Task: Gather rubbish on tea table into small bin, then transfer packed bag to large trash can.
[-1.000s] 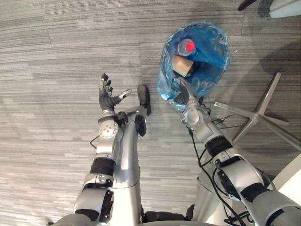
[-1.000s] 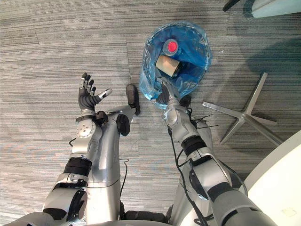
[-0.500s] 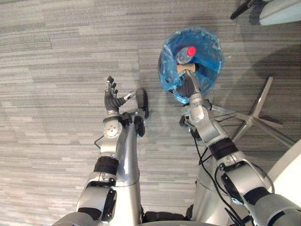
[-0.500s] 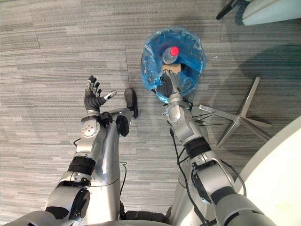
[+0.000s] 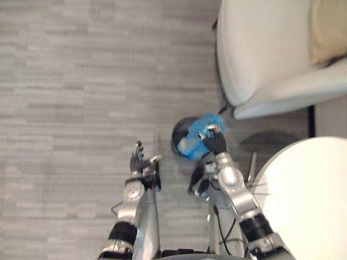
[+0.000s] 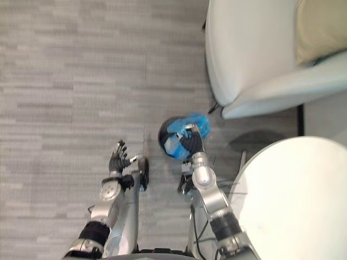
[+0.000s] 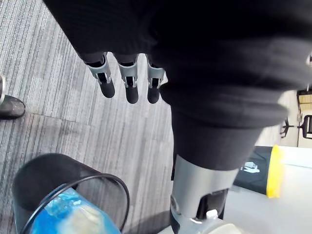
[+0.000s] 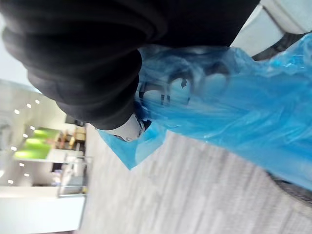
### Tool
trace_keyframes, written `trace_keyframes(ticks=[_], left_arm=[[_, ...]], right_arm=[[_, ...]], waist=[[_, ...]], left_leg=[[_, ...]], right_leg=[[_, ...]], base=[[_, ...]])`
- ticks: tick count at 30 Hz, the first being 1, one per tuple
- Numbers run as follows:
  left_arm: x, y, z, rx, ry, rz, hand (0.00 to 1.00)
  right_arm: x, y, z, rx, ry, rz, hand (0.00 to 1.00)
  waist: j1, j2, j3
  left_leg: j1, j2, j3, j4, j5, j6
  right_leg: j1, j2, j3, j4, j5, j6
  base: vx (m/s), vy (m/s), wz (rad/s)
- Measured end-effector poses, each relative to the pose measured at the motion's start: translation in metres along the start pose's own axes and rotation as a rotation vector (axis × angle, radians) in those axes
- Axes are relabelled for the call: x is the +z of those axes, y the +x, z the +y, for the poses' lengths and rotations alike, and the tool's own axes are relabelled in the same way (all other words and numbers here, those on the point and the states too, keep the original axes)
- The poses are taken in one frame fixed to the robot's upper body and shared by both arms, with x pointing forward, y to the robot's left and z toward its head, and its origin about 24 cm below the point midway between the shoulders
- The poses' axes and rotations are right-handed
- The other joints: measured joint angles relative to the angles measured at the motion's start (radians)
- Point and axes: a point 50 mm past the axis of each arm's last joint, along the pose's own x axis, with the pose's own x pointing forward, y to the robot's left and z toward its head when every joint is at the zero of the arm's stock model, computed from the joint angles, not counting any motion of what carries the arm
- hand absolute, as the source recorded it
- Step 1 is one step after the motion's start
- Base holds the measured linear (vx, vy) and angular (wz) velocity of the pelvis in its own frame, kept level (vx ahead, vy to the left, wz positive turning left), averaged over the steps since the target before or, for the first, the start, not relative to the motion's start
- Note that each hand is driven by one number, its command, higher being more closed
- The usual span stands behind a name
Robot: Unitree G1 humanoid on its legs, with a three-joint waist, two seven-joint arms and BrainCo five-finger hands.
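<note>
Where the rubbish sits: in the blue bag [image 5: 191, 145], which lies in the small black bin [image 5: 178, 136] on the grey carpet [image 5: 65, 81]; what the bag holds cannot be made out.
Bin's place: just near of the white armchair [image 5: 260, 49] and left of the round white table [image 5: 309, 200].
Right hand [image 5: 215, 142]: over the bin's right side, fingers curled into the bag's gathered top (a fistful of film, by the look of it).
Right wrist view: adds the close detail, dark-tipped fingers [image 8: 170, 80] bent and seen through the blue plastic that wraps round them; the bag stretches away from the hand with carpet beneath it.
Left hand [image 5: 139, 161]: held out over bare carpet, left of the bin and apart from it, fingers spread wide and straight, thumb out to the side, holding nothing.
Left wrist view: adds the bin from the side, a black wall and a thin rim with the blue bag inside; this hand's straight fingertips [image 7: 130, 90] hang well clear of the rim.
Head views: supply the layout, with the armchair at far right carrying a beige cushion [image 5: 328, 27], the table at near right, and the bin between the two hands.
</note>
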Motion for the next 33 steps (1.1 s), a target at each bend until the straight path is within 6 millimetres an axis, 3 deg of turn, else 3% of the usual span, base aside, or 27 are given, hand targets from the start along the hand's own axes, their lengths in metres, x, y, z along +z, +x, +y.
trace_keyframes(ticks=[1,4,6,7,8,9,10,11,12,14,15,18,19,20,21,23,25,26,27,28,29,31,33], left_arm=[[-0.012,-0.008,0.007,0.014,0.016,0.039,0.0],[-0.021,-0.015,0.017,0.009,0.054,0.069,0.0],[-0.019,-0.014,0.02,0.005,0.075,0.06,0.0],[-0.017,-0.013,0.022,0.008,0.081,0.051,0.0],[-0.016,-0.013,0.023,0.009,0.081,0.046,0.0],[-0.01,-0.012,0.021,0.0,0.078,0.022,0.0],[-0.007,-0.011,0.018,-0.022,0.081,0.006,0.0],[0.003,-0.013,0.014,-0.04,0.074,-0.042,0.0],[0.015,-0.016,0.013,-0.048,0.073,-0.102,0.0],[0.033,-0.018,0.005,-0.073,0.055,-0.187,0.0],[0.037,-0.02,0.002,-0.084,0.05,-0.21,0.0],[0.056,-0.029,-0.015,-0.156,0.028,-0.299,0.0],[0.06,-0.031,-0.021,-0.18,0.02,-0.315,0.0],[0.062,-0.034,-0.025,-0.196,0.014,-0.329,0.0],[0.073,-0.038,-0.033,-0.236,0.017,-0.377,0.0],[0.093,-0.04,-0.043,-0.289,0.036,-0.476,0.0],[0.111,-0.038,-0.051,-0.331,0.068,-0.573,0.0],[0.117,-0.036,-0.056,-0.354,0.079,-0.601,0.0],[0.123,-0.033,-0.061,-0.376,0.099,-0.628,0.0],[0.128,-0.029,-0.069,-0.404,0.128,-0.65,0.0],[0.128,-0.025,-0.072,-0.413,0.149,-0.649,0.0],[0.122,-0.021,-0.081,-0.45,0.246,-0.638,0.0],[0.115,-0.018,-0.084,-0.462,0.298,-0.615,0.0]], right_arm=[[-0.002,-0.002,0.002,0.019,0.018,0.006,1.0],[-0.001,0.003,0.007,0.06,0.046,-0.008,1.0],[-0.001,0.007,0.009,0.089,0.064,-0.008,1.0],[-0.004,0.009,0.009,0.095,0.065,0.009,1.0],[-0.007,0.008,0.007,0.094,0.061,0.022,1.0],[-0.006,0.008,0.006,0.095,0.079,0.019,1.0],[-0.006,0.007,0.005,0.088,0.09,0.018,1.0],[-0.003,0.007,0.004,0.087,0.102,0.004,1.0],[0.002,0.008,0.005,0.094,0.117,-0.02,1.0],[0.015,0.012,0.01,0.117,0.133,-0.08,1.0],[0.019,0.014,0.011,0.126,0.132,-0.099,1.0],[0.034,0.024,0.008,0.154,0.133,-0.162,1.0],[0.034,0.024,0.004,0.155,0.111,-0.159,1.0],[0.033,0.024,0.002,0.157,0.098,-0.154,1.0],[0.032,0.025,-0.002,0.154,0.087,-0.145,1.0],[0.037,0.028,0.0,0.161,0.099,-0.167,1.0],[0.049,0.026,0.007,0.208,0.13,-0.214,1.0],[0.056,0.025,0.007,0.222,0.132,-0.244,1.0],[0.062,0.025,0.009,0.243,0.131,-0.272,1.0],[0.067,0.026,0.012,0.264,0.135,-0.294,1.0],[0.067,0.026,0.013,0.264,0.14,-0.294,1.0],[0.07,0.026,0.024,0.311,0.162,-0.305,1.0],[0.074,0.027,0.032,0.342,0.178,-0.317,1.0]], waist=[[0.002,0.0,-0.039],[0.003,0.005,-0.07],[-0.006,0.005,-0.07],[-0.016,0.009,-0.071],[-0.018,0.017,-0.076],[-0.022,0.022,-0.072],[-0.025,0.017,-0.074],[-0.021,0.02,-0.073],[-0.011,0.0,-0.088],[0.031,0.0,-0.105],[0.037,0.007,-0.108],[0.055,0.058,-0.123],[0.052,0.096,-0.123],[0.049,0.107,-0.124],[0.031,0.105,-0.126],[0.016,0.072,-0.123],[-0.007,0.087,-0.14],[-0.02,0.095,-0.148],[-0.028,0.12,-0.165],[-0.031,0.129,-0.173],[-0.032,0.121,-0.179],[-0.051,0.087,-0.207],[-0.053,0.073,-0.216]], left_leg=[[0.051,0.0,0.02,-0.059,0.013,0.001],[0.131,0.0,0.065,-0.142,0.041,0.005],[0.147,-0.002,0.077,-0.14,0.042,0.007],[0.158,-0.003,0.065,-0.139,0.047,0.015],[0.18,0.003,0.056,-0.172,0.058,0.03],[0.218,0.004,0.047,-0.215,0.076,0.033],[0.23,-0.011,0.03,-0.224,0.087,0.037],[0.245,-0.033,-0.001,-0.227,0.091,0.036],[0.242,-0.057,-0.02,-0.225,0.1,0.034],[0.188,-0.08,-0.063,-0.226,0.138,0.026],[0.164,-0.081,-0.073,-0.231,0.156,0.022],[0.061,-0.081,-0.149,-0.296,0.269,-0.005],[0.062,-0.068,-0.171,-0.362,0.341,-0.013],[0.078,-0.062,-0.166,-0.408,0.366,-0.008],[0.091,-0.045,-0.096,-0.446,0.25,-0.023],[0.065,-0.035,0.005,-0.276,0.218,0.008],[0.107,-0.009,0.055,-0.076,0.148,0.042],[0.146,-0.006,0.053,-0.079,0.093,0.019],[0.21,-0.007,0.053,-0.149,0.07,-0.007],[0.279,-0.021,0.05,-0.301,0.078,-0.027],[0.295,-0.033,0.05,-0.353,0.123,-0.026],[0.345,-0.063,0.043,-0.505,0.212,-0.008],[0.367,-0.075,0.044,-0.546,0.238,0.003]], right_leg=[[0.048,0.019,0.018,-0.082,0.037,0.003],[0.134,0.049,0.065,-0.236,0.128,0.003],[0.136,0.048,0.091,-0.233,0.148,0.009],[0.127,0.05,0.095,-0.201,0.169,0.019],[0.14,0.067,0.114,-0.213,0.196,0.06],[0.131,0.052,0.143,-0.025,0.108,0.043],[0.137,0.039,0.159,0.095,0.062,0.046],[0.17,0.03,0.203,0.236,0.015,0.084],[0.223,0.028,0.256,0.263,-0.001,0.083],[0.291,0.04,0.272,0.11,-0.089,0.038],[0.3,0.049,0.266,0.061,-0.109,0.03],[0.298,0.077,0.192,-0.114,-0.164,-0.007],[0.293,0.099,0.15,-0.115,-0.149,-0.022],[0.288,0.102,0.131,-0.109,-0.146,-0.028],[0.284,0.091,0.08,-0.099,-0.135,-0.05],[0.273,0.041,0.057,-0.105,-0.107,-0.056],[0.282,0.015,0.039,-0.144,-0.068,-0.042],[0.284,0.011,0.03,-0.166,-0.051,-0.031],[0.286,0.011,0.022,-0.189,-0.032,-0.024],[0.293,0.014,0.018,-0.224,-0.009,-0.005],[0.299,0.009,0.014,-0.244,0.014,-0.005],[0.328,0.007,-0.002,-0.338,0.073,0.011],[0.339,0.003,0.0,-0.359,0.09,0.021]], base=[[0.12,0.051,-0.47],[0.16,0.081,-0.56],[0.04,0.066,-0.39],[-0.04,0.054,-0.18],[-0.06,0.059,-0.04],[-0.06,0.05,0.23],[-0.04,0.013,0.7],[-0.05,-0.037,0.91],[-0.1,-0.104,0.89],[-0.17,-0.156,0.66],[-0.22,-0.155,0.62],[-0.27,-0.135,0.6],[-0.34,-0.117,0.77],[-0.4,-0.088,0.99],[-0.31,-0.066,0.91],[-0.26,-0.066,0.67],[-0.19,0.027,0.38],[-0.2,0.145,0.37],[-0.14,0.157,0.28],[-0.11,0.172,0.25],[-0.09,0.158,0.14],[-0.08,0.156,0.18],[-0.06,0.124,0.05]])
